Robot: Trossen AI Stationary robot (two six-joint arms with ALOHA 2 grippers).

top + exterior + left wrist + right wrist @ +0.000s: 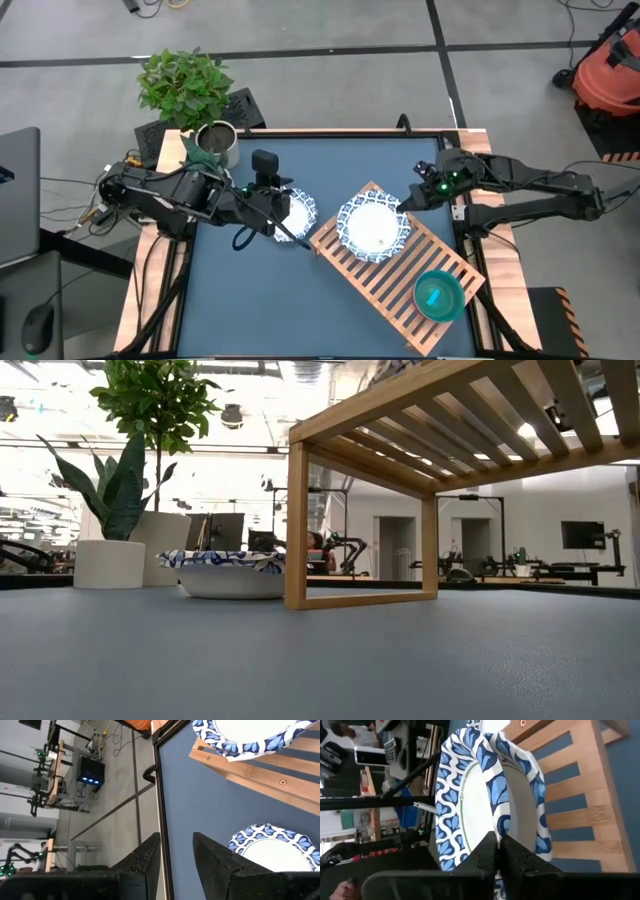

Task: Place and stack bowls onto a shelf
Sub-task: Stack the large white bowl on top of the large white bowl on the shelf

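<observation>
Slatted wood shelf [395, 268] sits diagonally on the right half of the blue table [250, 310]. On the shelf: a white bowl with blue rim [374, 226] at its far-left end, nothing visible inside; a teal bowl [438, 296] at its near-right end with a small lighter teal object inside, too small to identify. A second blue-rimmed bowl [298, 212] rests on the table just left of the shelf, empty.

Right gripper [404, 205] is at the right edge of the shelf bowl; right wrist view shows its fingers [512, 856] pinched on the rim. Left gripper [275, 214] is high above the table, fingers partly open and well clear of the table bowl, gripping nothing.

The low view shows the table bowl [228, 572] beside the shelf leg; neither gripper appears there. A plant pot [214, 143] stands at the far-left corner.
</observation>
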